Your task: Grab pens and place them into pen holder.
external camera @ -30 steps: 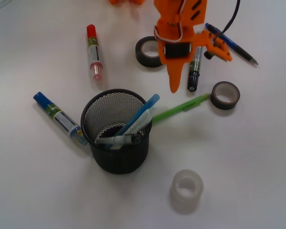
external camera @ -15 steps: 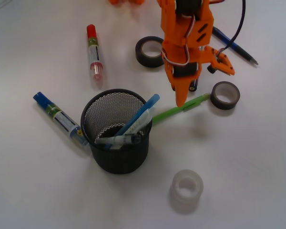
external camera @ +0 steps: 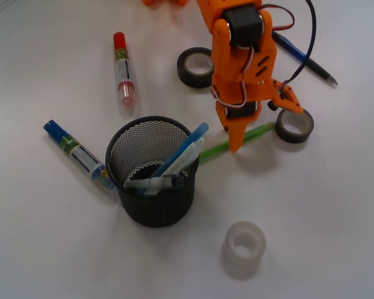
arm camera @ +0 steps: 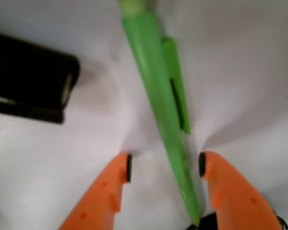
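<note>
On the white table (external camera: 311, 205), the orange arm (external camera: 240, 56) is the largest thing, and it reaches down over the green pen (external camera: 219, 147). Its gripper (arm camera: 164, 165) stands open, one orange finger on either side of the pen's barrel; the wrist view shows a gap of table between each finger (arm camera: 110, 184) and the pen, so it holds nothing. The front view shows only one finger tip at the pen and cannot settle how wide the jaws stand.

The black mesh pen holder (external camera: 152, 180) stands just left of the green pen, whose near end reaches its rim. Three pens lean inside: a light blue pen (external camera: 186, 146), a clear-white pen (external camera: 188, 159) and a silver pen (external camera: 151, 183). A dark blue pen (external camera: 311, 62) lies behind the arm, well apart from the holder.

Three tape rolls show: two dark (external camera: 195, 67) (external camera: 296, 126), one translucent (external camera: 244, 248). Two thick markers lie left, red-capped (external camera: 122, 66) and blue-capped (external camera: 76, 154). The wrist view shows the green pen's clip (arm camera: 177, 86) most clearly.
</note>
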Robot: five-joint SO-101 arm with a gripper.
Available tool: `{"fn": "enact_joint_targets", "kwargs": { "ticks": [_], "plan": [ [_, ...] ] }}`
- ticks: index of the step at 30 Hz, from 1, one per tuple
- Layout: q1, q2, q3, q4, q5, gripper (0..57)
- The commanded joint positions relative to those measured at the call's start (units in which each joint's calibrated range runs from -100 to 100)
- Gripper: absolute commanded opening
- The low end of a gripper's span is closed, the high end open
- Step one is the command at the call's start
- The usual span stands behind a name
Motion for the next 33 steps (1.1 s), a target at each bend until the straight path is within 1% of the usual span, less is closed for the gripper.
{"fn": "enact_joint_targets", "kwargs": {
  "ticks": [1, 3, 4, 6, 8, 15, 21, 26, 33],
  "plan": [
    [-0.04, 0.48, -2.15, -0.44, 0.24, 12.6],
    [-0.04, 1.16, -2.15, -0.44, 0.44, 6.5],
    [0.03, 1.42, -2.15, -0.62, 0.44, 4.6],
    [0.03, 2.01, -2.15, -1.23, 0.49, 3.7],
    [0.03, 2.44, -2.15, -1.58, 0.44, 0.3],
    [0.11, 1.67, -3.33, -2.98, 0.54, 0.4],
    [-0.49, -7.33, -8.22, -2.54, 0.24, 0.4],
    [-0.57, -16.17, -8.04, 1.39, -3.96, 0.4],
    [1.30, -26.37, -7.95, 11.46, -9.87, 0.4]
  ]
}}
